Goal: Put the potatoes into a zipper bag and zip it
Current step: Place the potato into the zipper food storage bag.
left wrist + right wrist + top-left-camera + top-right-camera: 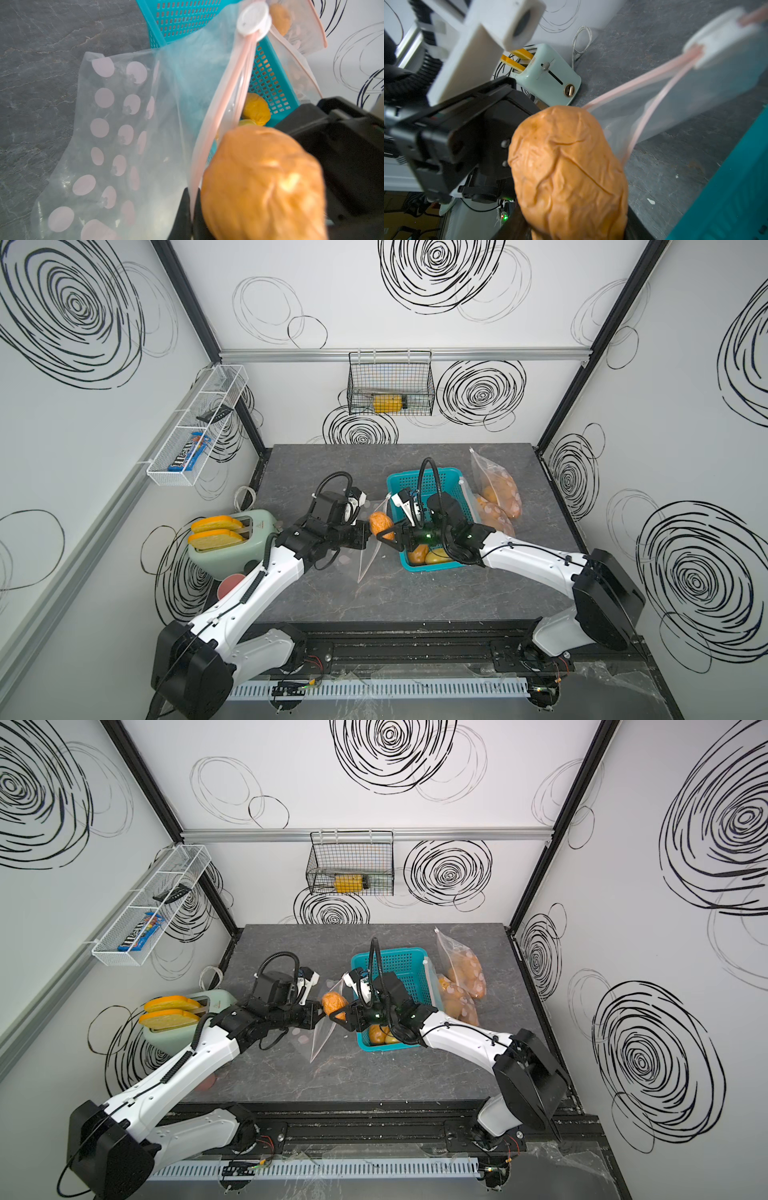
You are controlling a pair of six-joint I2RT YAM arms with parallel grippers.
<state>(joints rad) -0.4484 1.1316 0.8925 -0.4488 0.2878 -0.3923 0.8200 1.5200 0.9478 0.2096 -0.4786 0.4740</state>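
Note:
My left gripper (368, 537) (193, 193) is shut on the pink zip rim of a clear zipper bag (370, 560) (124, 124) with pale pink dots, holding its mouth up. The bag's white slider (253, 18) (724, 35) sits at the far end of the zip. A wrinkled orange-brown potato (381, 523) (334, 1003) (566, 170) hangs at that mouth, gripped by my right gripper (384, 533) (575, 226). Two more potatoes (419, 554) (436, 556) lie in the teal basket (449, 485), under my right arm.
Two zipper bags (500, 489) (494, 516) filled with potatoes lie right of the basket. A mint toaster (226, 539) with toast slices stands at the table's left edge, a red cup (230, 587) in front of it. Wire baskets (390, 383) (195, 427) hang on the walls.

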